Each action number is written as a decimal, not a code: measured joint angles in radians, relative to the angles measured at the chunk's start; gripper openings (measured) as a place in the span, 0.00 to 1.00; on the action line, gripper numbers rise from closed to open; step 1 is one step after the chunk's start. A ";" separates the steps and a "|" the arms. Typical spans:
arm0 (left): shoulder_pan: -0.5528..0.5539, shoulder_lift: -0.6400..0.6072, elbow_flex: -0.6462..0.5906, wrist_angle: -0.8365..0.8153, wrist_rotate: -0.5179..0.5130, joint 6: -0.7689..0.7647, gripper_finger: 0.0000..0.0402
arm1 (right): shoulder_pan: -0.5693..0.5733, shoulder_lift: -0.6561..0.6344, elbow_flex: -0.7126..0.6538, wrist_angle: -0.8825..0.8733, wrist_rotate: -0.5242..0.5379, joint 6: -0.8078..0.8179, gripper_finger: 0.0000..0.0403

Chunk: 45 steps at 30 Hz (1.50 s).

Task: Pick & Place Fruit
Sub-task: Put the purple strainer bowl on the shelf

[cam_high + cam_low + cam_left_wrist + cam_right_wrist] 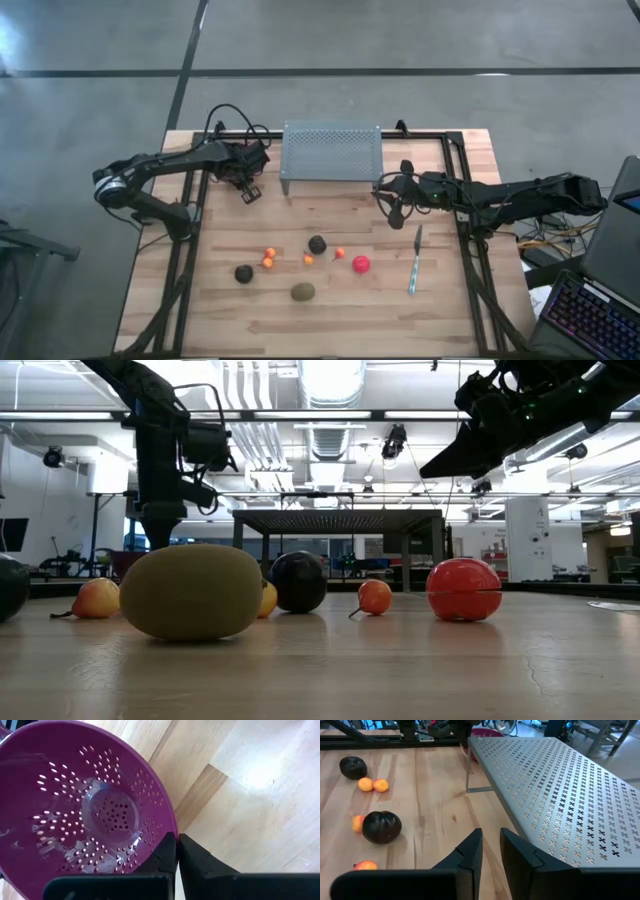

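The fruit lies on the wooden table toward its near edge: two dark balls (317, 244) (244, 273), an olive-green oval (303, 291), a red ball (361, 264) and several tiny orange ones (270, 253). At the far left, my left gripper (250, 192) points steeply down, shut at the rim of a purple colander (90, 810). The arm hides most of the colander from above. My right gripper (396, 195) hangs above the table, right of centre. Its fingers (491, 837) stand narrowly open with nothing between them. My left gripper pinches the colander's rim (173, 831) between its two fingers, one inside the bowl and one outside over the wood. The fingers come from above, pointing steeply down. Whether the colander is lifted or rests on the table does not show.
A grey perforated metal stand (331, 153) on thin legs occupies the far middle of the table, close to my right gripper. A teal-handled knife lies right of the red ball. Dark frame rails run along both table sides. Bare wood lies near the front edge.
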 joint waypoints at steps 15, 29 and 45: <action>-0.001 0.000 0.000 0.000 0.000 0.004 0.02 | 0.000 0.000 0.000 -0.001 0.000 -0.022 0.17; 0.000 -0.014 0.000 -0.001 0.013 -0.021 0.02 | 0.000 0.000 0.000 -0.001 0.000 -0.023 0.23; -0.027 -0.090 0.278 -0.184 0.019 -0.050 0.02 | 0.000 0.000 0.000 -0.001 0.000 -0.023 0.12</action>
